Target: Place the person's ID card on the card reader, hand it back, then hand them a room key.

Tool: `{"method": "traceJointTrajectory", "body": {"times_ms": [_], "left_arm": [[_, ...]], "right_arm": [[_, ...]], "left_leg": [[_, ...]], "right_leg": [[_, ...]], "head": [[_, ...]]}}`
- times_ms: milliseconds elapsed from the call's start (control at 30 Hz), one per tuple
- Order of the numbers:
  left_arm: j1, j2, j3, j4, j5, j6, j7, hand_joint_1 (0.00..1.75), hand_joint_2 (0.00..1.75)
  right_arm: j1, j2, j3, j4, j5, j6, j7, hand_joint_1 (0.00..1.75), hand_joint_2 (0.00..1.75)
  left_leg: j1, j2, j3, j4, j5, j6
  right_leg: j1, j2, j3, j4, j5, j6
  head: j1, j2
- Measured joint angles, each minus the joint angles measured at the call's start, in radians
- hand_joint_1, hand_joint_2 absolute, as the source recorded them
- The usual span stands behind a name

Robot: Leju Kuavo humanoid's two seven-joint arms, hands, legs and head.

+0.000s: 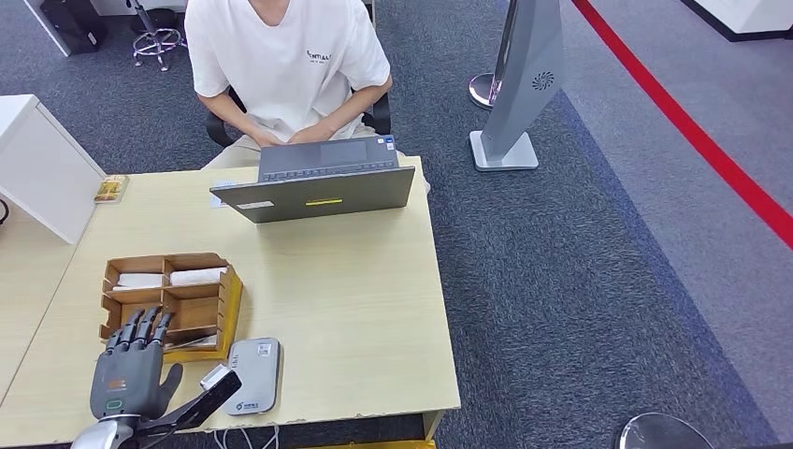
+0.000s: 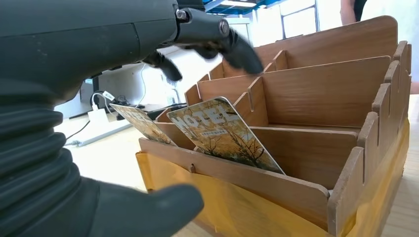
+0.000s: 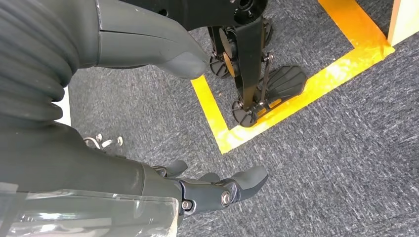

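With the left hand (image 1: 129, 374) held over the wooden organizer (image 1: 172, 304), fingers (image 2: 236, 45) spread and empty, the hotel key card (image 2: 225, 133) just below them should be pinched by its raised edge.

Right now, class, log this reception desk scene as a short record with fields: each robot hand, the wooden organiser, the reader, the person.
left hand: open, fingers spread, hovering at the near edge of the divided wooden organiser box
right hand: hanging over grey carpet, holding nothing
room key cards: printed HOTEL cards leaning in the box's near slots
card reader: flat grey rounded card reader beside the box
person: seated person in white T-shirt behind grey laptop
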Motion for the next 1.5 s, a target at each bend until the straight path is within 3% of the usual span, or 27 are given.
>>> {"method": "traceJointTrajectory", "body": {"times_ms": [900, 1400, 1500], "left_arm": [[0.013, 0.014, 0.0, -0.009, 0.015, 0.037, -0.007, 1.75, 1.75], [0.046, 0.088, 0.0, -0.255, -0.024, -0.04, 0.012, 1.75, 1.75], [0.042, 0.135, 0.0, -0.304, 0.024, -0.093, 0.002, 1.75, 1.75]], "right_arm": [[0.0, 0.0, 0.001, 0.0, -0.002, -0.006, -0.001, 0.0, 1.75], [0.005, 0.0, -0.004, 0.0, -0.038, -0.011, -0.003, 0.0, 1.75], [0.005, 0.0, -0.009, 0.0, -0.048, -0.01, -0.009, 0.0, 1.75]], "left_leg": [[0.0, 0.0, 0.0, 0.0, 0.0, 0.0], [0.0, 0.0, 0.0, 0.0, 0.0, 0.0], [0.001, 0.0, 0.0, 0.0, 0.0, 0.0]], "right_leg": [[0.0, 0.0, 0.0, 0.0, 0.0, 0.0], [0.0, -0.001, 0.0, 0.0, 0.0, 0.0], [0.001, -0.001, 0.0, 0.0, 0.0, 0.0]], "head": [[0.0, 0.0], [0.0, 0.0], [0.0, 0.0]]}}
